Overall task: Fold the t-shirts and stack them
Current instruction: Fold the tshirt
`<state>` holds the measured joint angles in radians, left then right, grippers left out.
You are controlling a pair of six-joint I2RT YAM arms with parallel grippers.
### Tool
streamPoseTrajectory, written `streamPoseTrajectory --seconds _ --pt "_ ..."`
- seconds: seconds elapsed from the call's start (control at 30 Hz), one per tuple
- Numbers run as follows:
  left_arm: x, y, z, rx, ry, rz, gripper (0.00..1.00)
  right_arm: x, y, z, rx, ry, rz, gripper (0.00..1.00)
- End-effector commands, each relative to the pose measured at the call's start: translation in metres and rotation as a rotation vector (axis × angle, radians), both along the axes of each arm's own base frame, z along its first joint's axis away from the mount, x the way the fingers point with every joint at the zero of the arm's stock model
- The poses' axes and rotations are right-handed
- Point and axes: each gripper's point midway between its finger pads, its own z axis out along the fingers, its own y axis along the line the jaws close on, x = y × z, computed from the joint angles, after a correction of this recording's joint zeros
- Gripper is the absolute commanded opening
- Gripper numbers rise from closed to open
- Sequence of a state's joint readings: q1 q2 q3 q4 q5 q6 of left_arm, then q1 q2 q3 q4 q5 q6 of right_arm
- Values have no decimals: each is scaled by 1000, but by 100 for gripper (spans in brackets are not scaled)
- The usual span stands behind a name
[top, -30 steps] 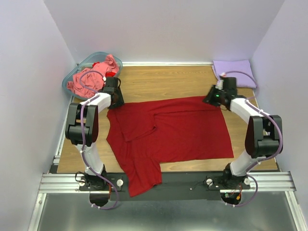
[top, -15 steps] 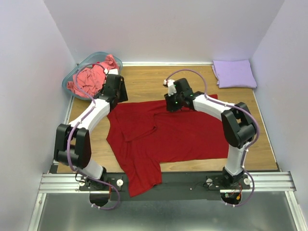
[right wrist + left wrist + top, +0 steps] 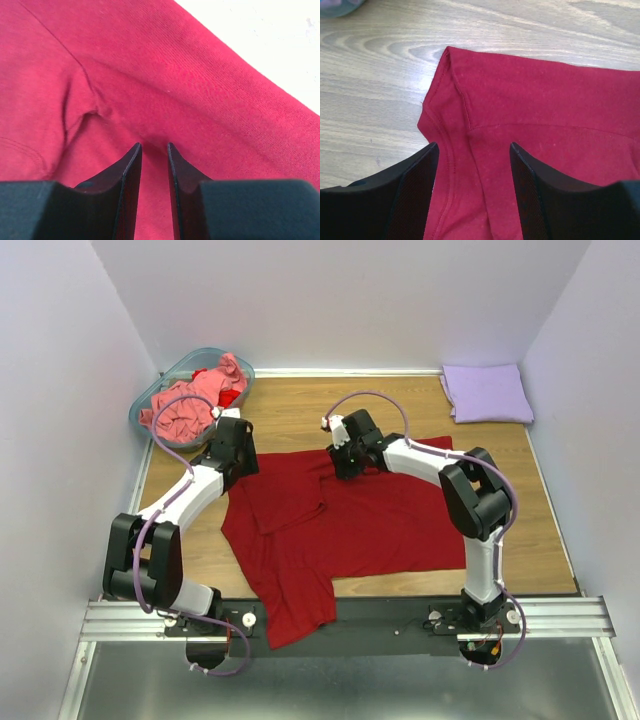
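Observation:
The dark red t-shirt (image 3: 380, 520) lies spread on the wooden table, its left side folded inward and one part hanging over the front edge. My left gripper (image 3: 232, 458) stands open above the shirt's back left corner. In the left wrist view the hem (image 3: 445, 150) runs between the left gripper's (image 3: 473, 147) fingers without being pinched. My right gripper (image 3: 343, 462) is at the middle of the shirt's back edge. The right gripper's (image 3: 154, 146) fingers stand a narrow gap apart, tips down on the red cloth (image 3: 150, 65). A folded lavender t-shirt (image 3: 487, 392) lies at the back right.
A translucent teal basket (image 3: 137, 412) at the back left holds a crumpled salmon-pink t-shirt (image 3: 185, 405). Walls close in the table on three sides. Bare wood (image 3: 300, 410) shows behind the red shirt and along its left side.
My right arm has swung from the shirt's back right corner to the middle of its back edge. My left gripper has opened wider and shifted slightly over the back left corner.

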<state>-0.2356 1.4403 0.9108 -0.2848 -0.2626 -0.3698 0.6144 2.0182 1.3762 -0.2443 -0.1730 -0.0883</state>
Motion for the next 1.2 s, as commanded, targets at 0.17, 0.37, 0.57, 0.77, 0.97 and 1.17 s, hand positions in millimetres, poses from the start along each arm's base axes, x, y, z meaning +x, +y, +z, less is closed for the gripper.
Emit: streamPoseTrajectory --seconds 0.17,0.37,0.57,0.77,0.97,1.17 --pt "8 6 10 24 -36 22 66 9 2 -9 -50 -14 17 34" --pt "9 5 8 24 -32 21 66 10 5 -7 -41 -19 28 33" --pt "9 5 6 25 -25 19 66 9 8 -11 -35 -5 36 25" --pt "9 5 6 27 -23 18 66 8 10 -7 -25 -7 40 4" --pt "9 5 6 28 -23 17 66 3 7 7 -11 -14 35 0" --pt "9 5 6 27 -23 16 66 -6 6 14 1 -5 35 0"
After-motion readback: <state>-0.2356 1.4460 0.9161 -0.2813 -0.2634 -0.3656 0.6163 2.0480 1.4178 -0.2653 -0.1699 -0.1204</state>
